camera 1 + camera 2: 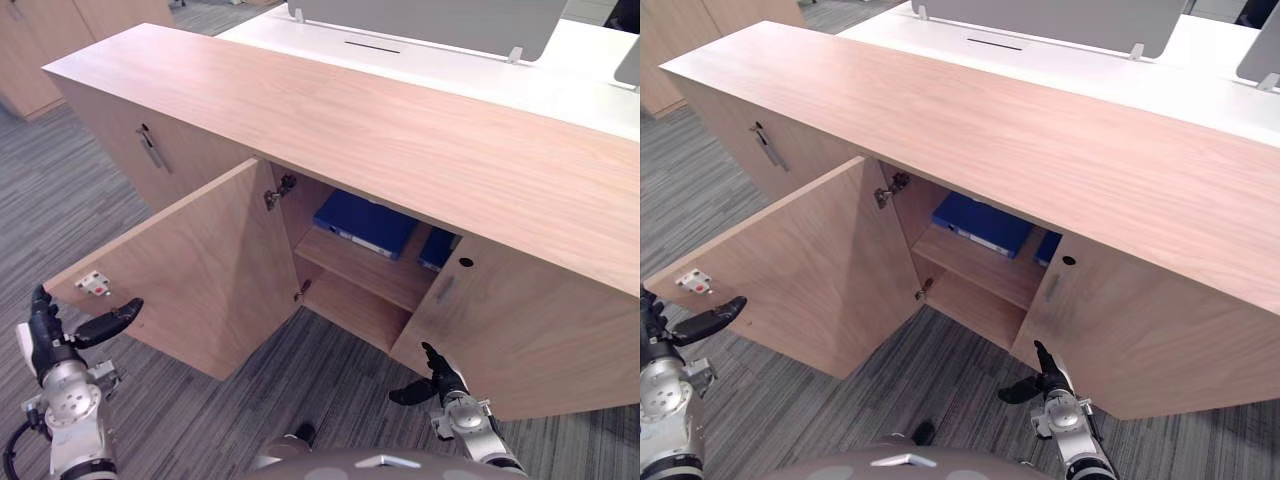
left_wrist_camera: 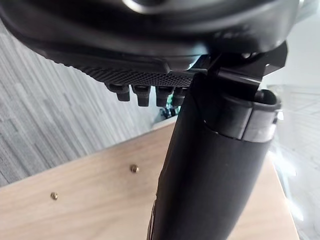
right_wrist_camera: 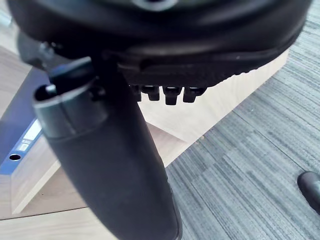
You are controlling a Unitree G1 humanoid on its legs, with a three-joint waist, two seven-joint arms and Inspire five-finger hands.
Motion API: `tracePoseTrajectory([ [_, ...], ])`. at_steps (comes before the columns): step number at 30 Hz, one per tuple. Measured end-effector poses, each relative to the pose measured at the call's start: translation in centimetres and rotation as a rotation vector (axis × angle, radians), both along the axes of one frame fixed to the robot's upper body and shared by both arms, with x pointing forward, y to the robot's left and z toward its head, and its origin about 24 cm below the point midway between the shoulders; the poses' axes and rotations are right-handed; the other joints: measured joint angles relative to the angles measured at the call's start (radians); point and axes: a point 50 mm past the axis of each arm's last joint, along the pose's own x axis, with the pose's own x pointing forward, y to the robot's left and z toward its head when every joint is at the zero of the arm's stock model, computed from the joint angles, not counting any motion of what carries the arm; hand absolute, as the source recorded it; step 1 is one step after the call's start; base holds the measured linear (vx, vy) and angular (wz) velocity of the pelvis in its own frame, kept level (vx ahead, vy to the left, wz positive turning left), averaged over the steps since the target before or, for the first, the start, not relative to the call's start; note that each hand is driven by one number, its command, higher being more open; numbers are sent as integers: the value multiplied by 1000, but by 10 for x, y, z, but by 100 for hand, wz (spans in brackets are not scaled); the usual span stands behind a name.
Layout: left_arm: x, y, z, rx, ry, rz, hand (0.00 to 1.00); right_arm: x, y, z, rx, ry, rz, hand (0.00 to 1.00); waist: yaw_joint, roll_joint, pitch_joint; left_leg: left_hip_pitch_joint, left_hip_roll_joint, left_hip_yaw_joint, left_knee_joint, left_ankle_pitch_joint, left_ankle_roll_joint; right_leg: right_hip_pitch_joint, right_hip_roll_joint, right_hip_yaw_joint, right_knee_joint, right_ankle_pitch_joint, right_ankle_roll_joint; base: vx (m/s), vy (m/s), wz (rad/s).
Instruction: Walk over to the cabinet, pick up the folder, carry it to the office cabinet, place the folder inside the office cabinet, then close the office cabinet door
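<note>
A blue folder [image 1: 365,222] lies flat on the upper shelf inside the wooden office cabinet [image 1: 400,130]; it also shows in the right wrist view as a blue folder [image 3: 22,125]. A second blue folder [image 1: 438,248] sits to its right, half hidden by the closed right door [image 1: 530,330]. The cabinet's left door [image 1: 200,270] stands swung wide open. My left hand [image 1: 45,335] hangs open by that door's outer edge, its thumb reaching toward the wood and the door face [image 2: 90,200] close before it. My right hand [image 1: 440,380] is open and empty, just below the right door's lower corner.
Another closed cabinet door with a metal handle [image 1: 150,150] lies further left. A white desk [image 1: 450,60] with a grey screen [image 1: 430,20] stands behind the cabinet. A second wooden cabinet [image 1: 40,50] stands at the far left. Grey carpet [image 1: 330,370] covers the floor.
</note>
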Motion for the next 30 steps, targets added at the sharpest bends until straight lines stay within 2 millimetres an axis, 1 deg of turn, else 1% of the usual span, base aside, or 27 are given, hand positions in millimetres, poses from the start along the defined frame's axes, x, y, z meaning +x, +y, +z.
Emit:
tracePoseTrajectory([
  [1,2,-4,-2,-7,4,-7,100,-2,-1,-1,2,5,-3,100,-2,0,0,1,1,8,-1,0,0,-3,0,7,1,0,0,19,-10,-11],
  [6,-2,-6,-3,-4,4,-6,100,-4,-4,-1,8,9,-39,100,-1,-4,-2,-2,2,18,-4,1,1,-16,-1,20,6,1,1,23,-5,-6],
  [10,-7,-16,-8,-18,5,-21,100,-3,-3,-1,10,7,-37,100,0,-10,-6,0,3,22,-4,1,1,-16,-2,23,10,4,4,0,0,0],
  [13,-13,-25,-13,-34,16,-34,100,-4,-3,-2,12,14,-38,100,1,-10,-6,2,4,25,-4,2,1,-16,-2,26,16,2,2,0,0,0],
  [17,-24,-41,-25,-75,43,-54,100,-8,-3,-5,15,32,-37,100,1,0,-12,3,12,37,-21,15,4,-32,-2,38,32,-2,-6,-14,-20,-5],
  [21,-34,-57,-31,-95,56,-100,100,-15,-3,-9,17,61,-42,100,1,10,-16,0,14,59,-32,24,7,-41,-2,65,38,-6,0,-23,-20,0],
  [24,-37,-63,-34,-110,68,-121,100,-17,-3,-10,19,68,-41,100,-1,17,-20,-8,13,82,-32,31,11,-54,-2,93,43,-6,0,-19,-8,1],
  [30,-40,-68,-38,-103,100,-146,100,-19,1,-11,32,77,-37,100,-2,17,-20,-11,11,129,-34,39,13,-67,-2,146,45,-1,4,-11,-8,-2],
])
